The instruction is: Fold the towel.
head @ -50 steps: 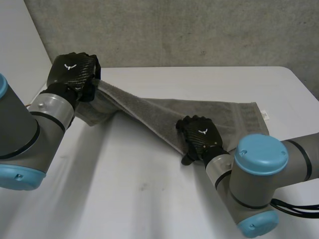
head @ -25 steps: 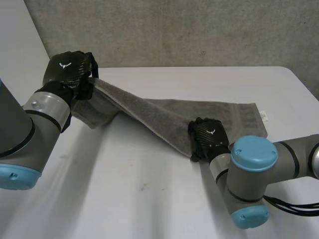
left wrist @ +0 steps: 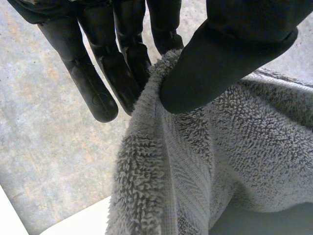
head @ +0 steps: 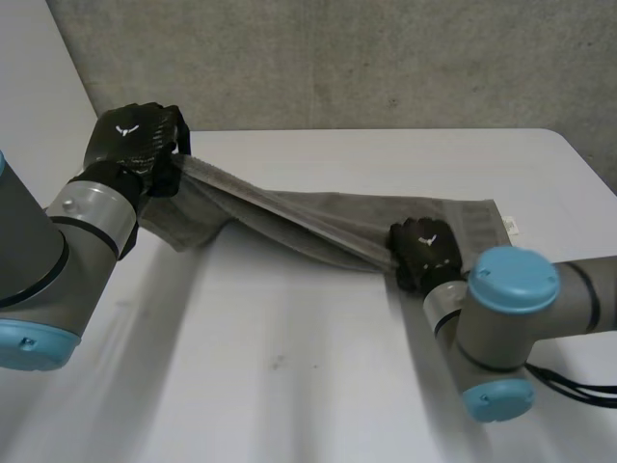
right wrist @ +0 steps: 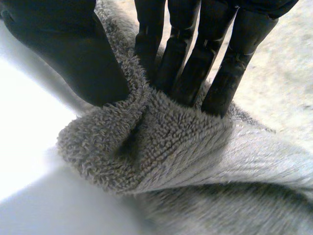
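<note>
Towel (head: 318, 220) runs taut between my pinches, left hand (head: 135, 140) thumb-to-fingers on its raised end, right hand (head: 424, 253) likewise on a bunched edge low by the table (head: 289, 386); both holds look shallow, so more pull could slip one

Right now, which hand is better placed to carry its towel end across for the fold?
Probably the left hand: it pinches a towel end raised off the table. The right hand pinches the near edge low, by the flat part.
</note>
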Robot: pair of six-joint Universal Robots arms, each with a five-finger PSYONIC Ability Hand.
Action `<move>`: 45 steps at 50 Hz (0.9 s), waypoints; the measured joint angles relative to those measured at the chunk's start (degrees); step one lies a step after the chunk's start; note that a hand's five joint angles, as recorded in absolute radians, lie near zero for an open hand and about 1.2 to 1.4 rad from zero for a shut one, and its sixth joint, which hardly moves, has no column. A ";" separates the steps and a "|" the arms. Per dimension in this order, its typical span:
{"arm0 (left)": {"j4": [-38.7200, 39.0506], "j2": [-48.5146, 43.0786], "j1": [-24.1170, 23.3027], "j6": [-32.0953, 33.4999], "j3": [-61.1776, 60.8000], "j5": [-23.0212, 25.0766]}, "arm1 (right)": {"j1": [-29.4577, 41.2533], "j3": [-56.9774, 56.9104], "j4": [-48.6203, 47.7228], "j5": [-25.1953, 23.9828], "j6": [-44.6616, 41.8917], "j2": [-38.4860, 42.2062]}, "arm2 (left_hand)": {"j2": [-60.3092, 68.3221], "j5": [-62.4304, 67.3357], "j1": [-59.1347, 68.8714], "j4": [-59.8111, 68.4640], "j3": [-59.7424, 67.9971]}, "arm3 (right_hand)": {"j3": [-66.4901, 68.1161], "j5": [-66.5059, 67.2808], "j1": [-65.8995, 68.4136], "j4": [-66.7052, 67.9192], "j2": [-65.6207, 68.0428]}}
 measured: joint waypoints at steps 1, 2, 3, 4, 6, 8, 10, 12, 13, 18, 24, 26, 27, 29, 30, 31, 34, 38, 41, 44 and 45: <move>-0.05 0.02 0.00 0.04 -0.08 -0.01 | -0.97 0.07 0.20 -0.20 -0.05 -1.47 | 0.00 0.00 0.00 0.00 0.00 | 0.07 0.00 0.00 0.08 0.00; -0.08 0.02 0.00 0.06 -0.12 -0.01 | -1.33 0.11 0.26 -0.33 -0.11 -2.18 | 0.00 0.00 0.00 0.00 0.00 | 0.12 0.00 0.00 0.10 0.00; -0.11 0.03 0.00 0.08 -0.16 -0.01 | -1.73 0.14 0.32 -0.45 -0.19 -2.99 | 0.00 0.00 0.00 0.00 0.00 | 0.14 0.00 0.00 0.10 0.00; -0.18 0.04 0.00 0.11 -0.25 0.00 | -2.60 0.22 0.63 -0.86 -0.45 -4.90 | 0.00 0.00 0.00 0.00 0.00 | 0.22 0.00 0.00 0.11 0.00; -0.54 0.09 0.00 0.17 -0.44 0.01 | -4.24 0.24 1.89 -2.16 -1.20 -8.80 | 0.00 0.00 0.00 0.00 0.00 | 0.32 0.00 0.00 0.11 0.00; -1.08 0.13 -0.01 0.22 -0.53 0.04 | -5.95 -0.13 4.68 -4.28 -2.26 -12.96 | 0.00 0.00 0.00 0.00 0.00 | 0.32 0.00 0.00 0.11 0.00; -2.42 0.19 -0.08 0.31 -0.59 0.10 | -8.12 -1.89 11.18 -8.13 -4.01 -18.07 | 0.00 0.00 0.00 0.00 0.00 | 0.32 0.01 0.00 0.11 0.00; -3.64 0.25 -0.17 0.37 -0.54 0.15 | -9.30 -3.62 16.47 -10.66 -5.18 -20.55 | 0.00 0.00 0.00 0.00 0.00 | 0.32 0.01 0.00 0.13 0.00; -4.35 0.29 -0.24 0.40 -0.48 0.19 | -9.77 -4.52 19.03 -11.76 -5.71 -21.49 | 0.00 0.00 0.00 0.00 0.00 | 0.32 0.01 0.00 0.13 0.00; -9.47 0.85 -0.62 0.58 0.08 0.47 | -12.91 -12.51 40.11 -18.54 -10.97 -25.31 | 0.00 0.00 0.00 0.00 0.00 | 0.33 0.01 0.00 0.33 0.00; -17.21 0.91 -0.91 2.71 0.01 1.57 | -15.51 -18.59 59.01 -20.88 -20.81 -25.45 | 0.00 0.00 0.00 0.00 0.00 | 0.33 0.01 0.00 0.33 0.00; -18.79 0.33 -1.04 4.22 -0.41 1.87 | -15.85 -18.98 62.03 -20.82 -23.96 -25.11 | 0.00 0.00 0.00 0.00 0.00 | 0.33 0.01 0.00 0.33 0.00; -19.33 -0.06 -1.11 5.10 -0.62 1.99 | -15.98 -18.99 63.45 -20.70 -25.88 -24.79 | 0.00 0.00 0.00 0.00 0.00 | 0.33 0.01 0.00 0.33 0.00; -20.14 -1.48 -1.26 7.59 -1.16 2.20 | -16.18 -18.49 65.73 -20.13 -30.58 -23.32 | 0.01 0.00 0.00 0.00 0.00 | 0.32 0.02 0.00 0.33 0.00; -20.09 -2.50 -1.29 8.90 -1.32 2.27 | -16.22 -18.19 66.20 -19.86 -32.54 -22.31 | 0.01 0.00 0.00 0.00 0.00 | 0.33 0.01 0.00 0.33 0.00; -19.94 -3.24 -1.31 9.72 -1.38 2.31 | -16.23 -17.97 66.41 -19.68 -33.69 -21.59 | 0.01 0.00 0.00 0.00 0.00 | 0.33 0.01 0.00 0.33 0.00; -17.72 -7.12 -1.22 12.74 -1.05 2.39 | -16.13 -17.91 65.87 -18.97 -36.89 -17.85 | 0.01 0.00 0.00 0.00 0.00 | 0.33 0.03 -0.05 0.33 0.00; -10.52 -12.63 -1.01 14.64 1.84 2.43 | -15.65 -21.79 59.44 -17.83 -35.41 -12.22 | 0.01 0.00 0.00 0.00 0.00 | 0.33 0.01 -0.05 0.33 0.00; -2.84 -15.70 -0.92 14.81 5.81 2.48 | -15.40 -26.04 50.86 -16.68 -31.38 -9.35 | 0.02 0.00 0.00 0.00 0.01 | 0.33 0.01 -0.05 0.33 0.01; 4.97 -17.00 -0.88 14.53 9.67 2.48 | -15.19 -29.03 41.48 -15.27 -27.85 -8.38 | 0.02 0.00 0.00 0.00 0.02 | 0.33 0.01 -0.05 0.33 0.12; 6.97 -17.15 -0.87 14.44 10.50 2.48 | -15.03 -30.31 35.23 -14.25 -25.97 -8.32 | 0.02 0.00 0.00 0.00 0.02 | 0.33 0.01 -0.05 0.35 0.35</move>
